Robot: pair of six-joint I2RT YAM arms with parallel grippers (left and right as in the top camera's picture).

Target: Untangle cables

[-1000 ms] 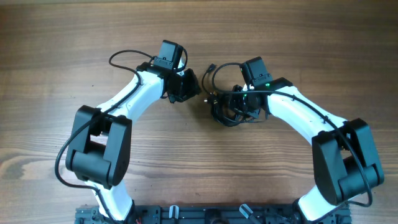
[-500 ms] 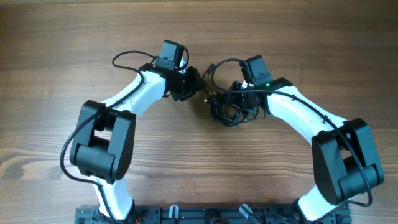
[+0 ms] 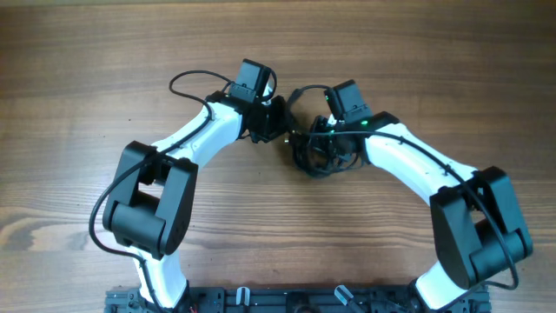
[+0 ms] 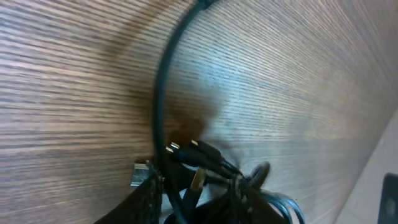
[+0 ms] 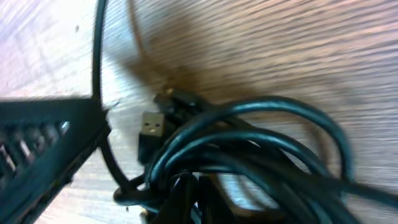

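Tangled black cables [image 3: 308, 162], plugs exposed; right claw [image 3: 328, 143] grips them, left claw [image 3: 276, 123] unclear.

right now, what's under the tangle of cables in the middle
Only the wooden table shows through the loops of the cables. Where the strands pile densely, whatever lies beneath is covered.

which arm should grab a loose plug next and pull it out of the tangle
Left, probably. The right hand is shut on the cables, so it can anchor the tangle. The left hand sits at the tangle's edge, with loose plugs right in front of its camera.
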